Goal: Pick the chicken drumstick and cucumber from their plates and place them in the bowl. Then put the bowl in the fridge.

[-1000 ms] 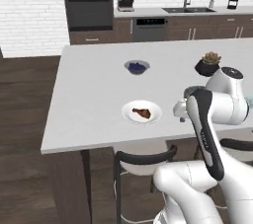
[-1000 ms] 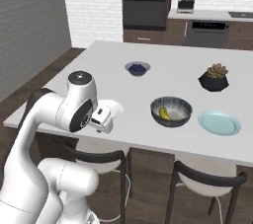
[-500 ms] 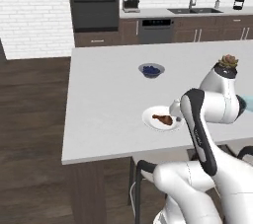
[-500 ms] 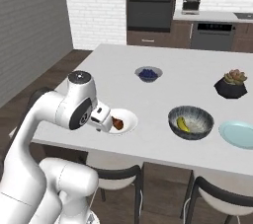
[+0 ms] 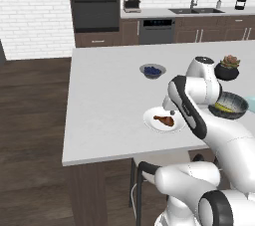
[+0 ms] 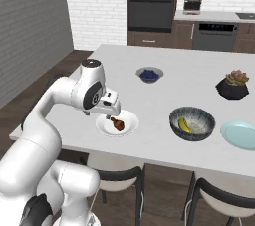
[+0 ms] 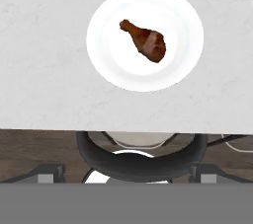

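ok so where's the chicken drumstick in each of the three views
Left base view: chicken drumstick just right of centre, beside the arm.
Right base view: chicken drumstick left of centre, below the hand.
Hand view: chicken drumstick upper middle, thin end pointing upper left.
Shared landmark: it lies on the white plate near the counter's front edge.

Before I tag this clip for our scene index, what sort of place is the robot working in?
A home kitchen, rendered. A built-in wall oven and a sink with a faucet line the back counter, and the robot stands at a pale island counter with a chicken drumstick on a white plate.
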Available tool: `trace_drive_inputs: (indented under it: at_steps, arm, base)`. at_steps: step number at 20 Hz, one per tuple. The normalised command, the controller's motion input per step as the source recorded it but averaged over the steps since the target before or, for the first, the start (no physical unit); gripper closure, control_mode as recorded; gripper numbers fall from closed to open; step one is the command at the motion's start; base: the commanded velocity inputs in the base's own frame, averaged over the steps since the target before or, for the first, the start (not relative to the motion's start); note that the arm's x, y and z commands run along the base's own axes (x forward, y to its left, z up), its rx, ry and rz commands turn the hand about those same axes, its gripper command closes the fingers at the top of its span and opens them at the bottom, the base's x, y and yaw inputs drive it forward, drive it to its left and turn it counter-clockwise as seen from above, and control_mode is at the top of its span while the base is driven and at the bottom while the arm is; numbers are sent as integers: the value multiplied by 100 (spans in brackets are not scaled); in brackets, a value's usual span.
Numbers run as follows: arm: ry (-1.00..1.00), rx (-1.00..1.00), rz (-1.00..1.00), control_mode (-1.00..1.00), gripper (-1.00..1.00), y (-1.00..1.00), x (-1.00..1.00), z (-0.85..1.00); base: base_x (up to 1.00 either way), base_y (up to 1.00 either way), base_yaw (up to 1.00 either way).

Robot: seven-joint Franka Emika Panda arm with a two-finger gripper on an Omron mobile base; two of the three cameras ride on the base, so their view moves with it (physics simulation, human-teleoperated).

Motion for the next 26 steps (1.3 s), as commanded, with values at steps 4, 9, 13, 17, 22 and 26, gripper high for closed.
trace_drive_inputs:
  at_steps: [4,9,13,17,22,26]
  arm:
    - [0,-13,49,-100,-100,-20,31,-44]
    - [0,-2,34,-100,-100,-10,39,-40]
    - [0,-4,9,-100,-100,0,58,-32]
    - [4,-5,3,-100,-100,0,70,-36]
    - [10,-3,1,-100,-100,0,66,-35]
    - [8,0,2,-100,-100,-1,48,-21]
  base:
    - [0,0,0]
    - [0,0,0]
    - [0,0,0]
    - [0,0,0]
    - [0,0,0]
    - [0,0,0]
